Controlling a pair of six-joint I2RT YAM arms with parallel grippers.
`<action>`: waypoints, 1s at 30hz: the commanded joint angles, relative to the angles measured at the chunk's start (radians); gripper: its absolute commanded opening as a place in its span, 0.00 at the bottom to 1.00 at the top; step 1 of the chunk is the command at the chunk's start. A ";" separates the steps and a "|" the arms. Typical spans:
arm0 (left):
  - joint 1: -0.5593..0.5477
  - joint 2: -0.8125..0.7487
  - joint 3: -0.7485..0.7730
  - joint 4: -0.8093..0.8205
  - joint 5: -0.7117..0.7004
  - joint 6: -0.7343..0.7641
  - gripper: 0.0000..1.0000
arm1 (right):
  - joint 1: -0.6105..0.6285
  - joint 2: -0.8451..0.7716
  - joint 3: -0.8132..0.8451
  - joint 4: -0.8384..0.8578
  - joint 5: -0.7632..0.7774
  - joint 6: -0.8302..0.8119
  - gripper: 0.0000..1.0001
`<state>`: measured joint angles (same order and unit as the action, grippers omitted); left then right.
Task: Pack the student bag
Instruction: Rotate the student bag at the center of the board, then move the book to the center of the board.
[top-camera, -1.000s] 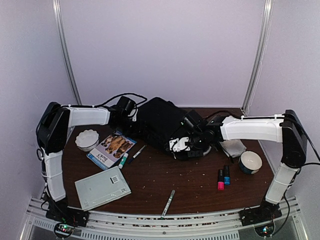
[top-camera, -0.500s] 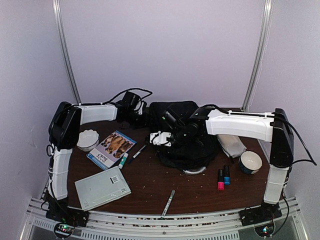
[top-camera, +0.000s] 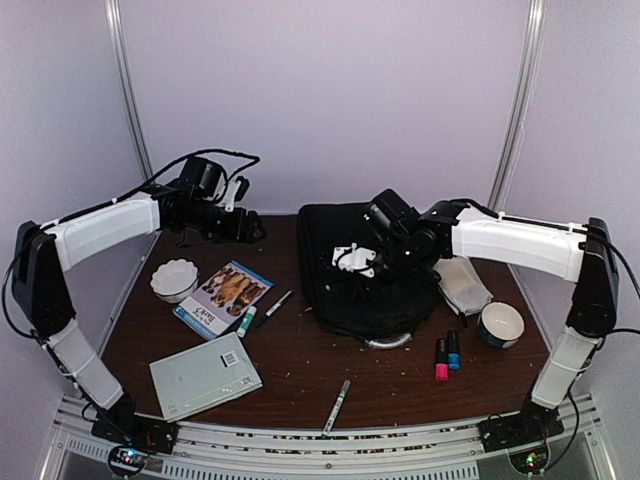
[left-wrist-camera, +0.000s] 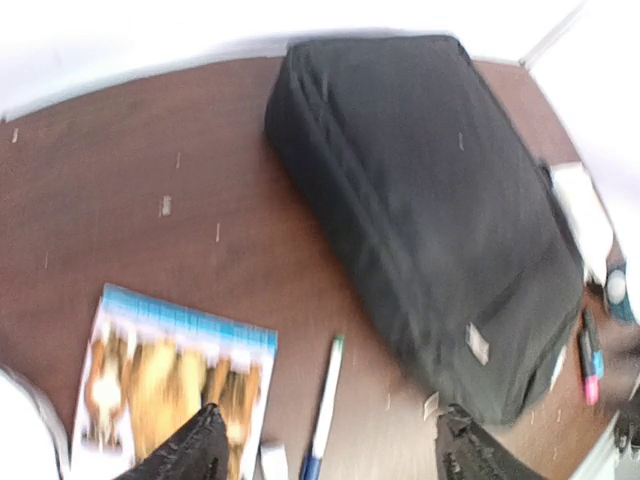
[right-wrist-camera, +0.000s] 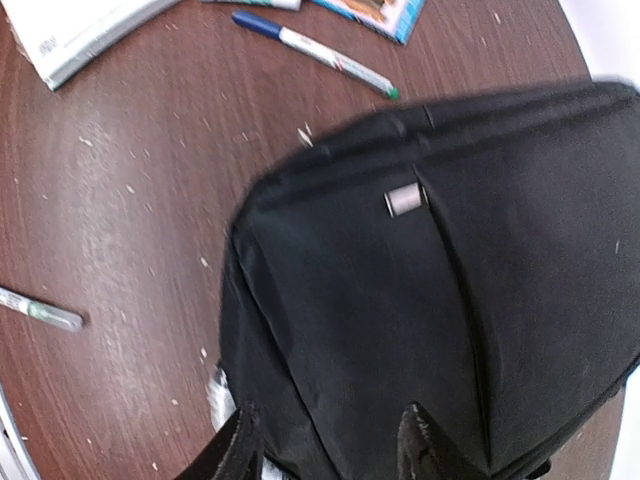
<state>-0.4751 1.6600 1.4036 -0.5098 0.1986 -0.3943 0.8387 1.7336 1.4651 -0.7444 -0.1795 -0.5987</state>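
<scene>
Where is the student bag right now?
Top external view: the student bag lies flat at the table's back centre, dog book on its left, white cloth on its right.

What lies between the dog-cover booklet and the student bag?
A pen with a white barrel lies on the table between the dog-cover booklet and the student bag, clear of the bag. The left wrist view shows it best, and the top external view also shows it.
</scene>
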 joint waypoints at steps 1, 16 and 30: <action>-0.015 -0.126 -0.163 -0.184 0.050 0.063 0.51 | -0.036 -0.059 -0.101 0.000 -0.033 0.005 0.48; -0.180 -0.561 -0.443 -0.662 -0.197 -0.316 0.85 | 0.046 0.036 -0.034 0.104 -0.371 0.215 0.51; 0.000 -0.670 -0.716 -0.702 -0.082 -0.547 0.98 | 0.158 0.332 0.207 0.192 -0.520 0.422 0.50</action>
<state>-0.4999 1.0145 0.7650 -1.2289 0.0441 -0.8616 0.9798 2.0113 1.6054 -0.5850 -0.6373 -0.2554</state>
